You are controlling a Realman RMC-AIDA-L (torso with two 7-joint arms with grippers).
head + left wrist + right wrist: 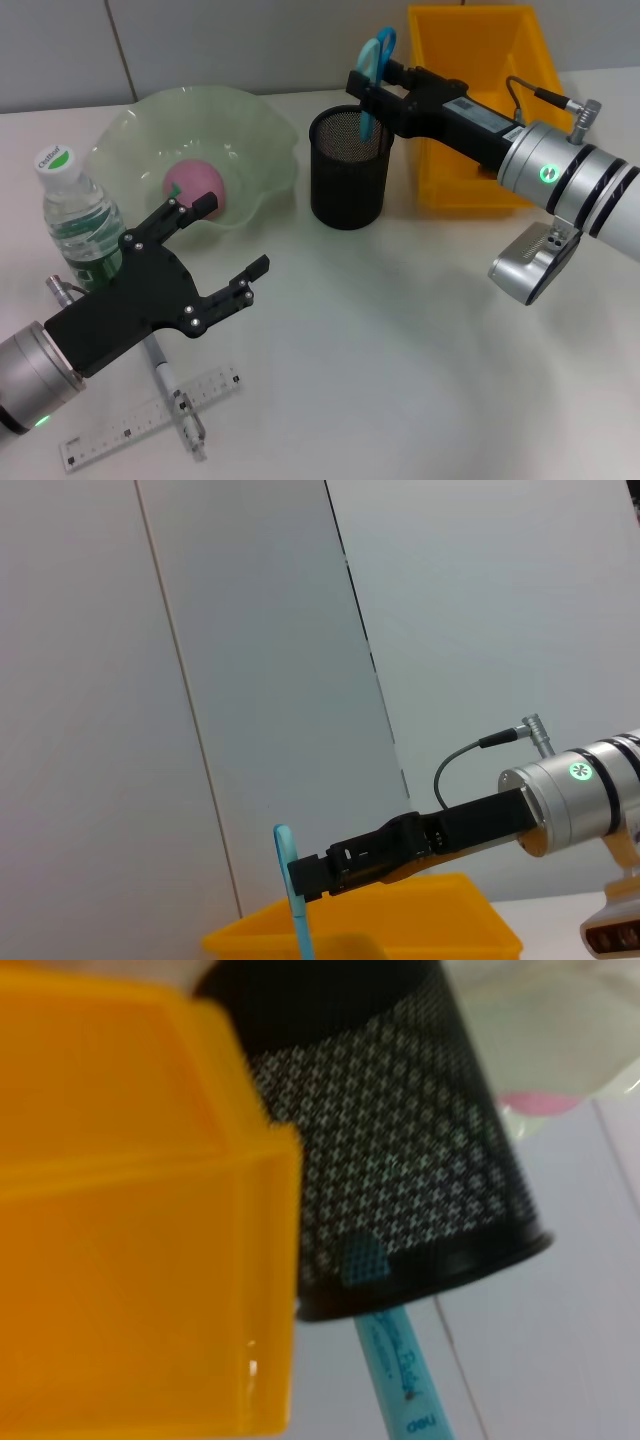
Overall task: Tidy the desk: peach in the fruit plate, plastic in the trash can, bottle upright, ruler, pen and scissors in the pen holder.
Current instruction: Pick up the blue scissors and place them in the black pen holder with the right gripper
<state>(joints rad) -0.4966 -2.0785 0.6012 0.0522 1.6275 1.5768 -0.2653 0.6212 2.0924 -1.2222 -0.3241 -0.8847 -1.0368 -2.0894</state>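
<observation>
My right gripper [366,88] is part open around the blue scissors [377,55], holding them upright over the black mesh pen holder [348,165] with the tip dipping into its mouth. The scissors [401,1365] enter the holder's [400,1140] rim in the right wrist view. A pink peach [195,184] lies in the green fruit plate [265,125]. The bottle [76,220] stands upright at the left. My left gripper [232,236] hangs open beside it, holding nothing. The pen [172,388] and clear ruler [150,418] lie on the table under my left arm. Some plastic is in view.
The yellow trash can [480,110] stands to the right of the pen holder, under my right arm. In the left wrist view the trash can [400,925] and the scissors [293,890] appear against a grey wall. White tabletop stretches across the front right.
</observation>
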